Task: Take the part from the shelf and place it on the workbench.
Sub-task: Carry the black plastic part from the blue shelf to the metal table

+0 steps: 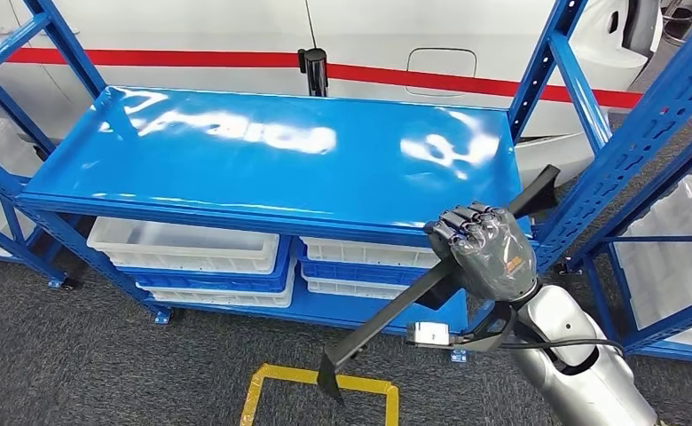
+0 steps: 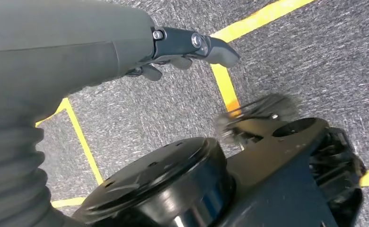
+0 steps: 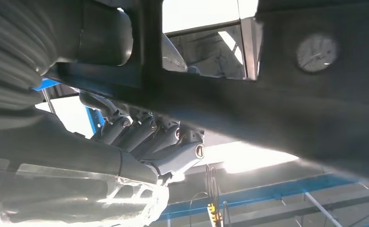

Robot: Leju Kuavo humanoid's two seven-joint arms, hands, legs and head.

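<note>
Right hand (image 1: 487,251) raised, fingers (image 1: 463,228) curled round the slanting black part (image 1: 396,311).

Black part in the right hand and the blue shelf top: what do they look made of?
Part: probably moulded plastic or coated metal; matte black, thin, no glare. Can't tell which.
Shelf top: likely painted sheet steel; glossy blue with bright reflections.
Right hand grips the part mid-length.

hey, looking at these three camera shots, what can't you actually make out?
- Head view: the right hand covers the middle of the long black part, hiding how the fingers wrap it.
- Right wrist view: the part is a dark close-up blur; its shape is unreadable.
- Head view: the white bins sit under the blue shelf, contents hidden.
- Left wrist view: the left hand is partly cut off, fingers unclear.
</note>
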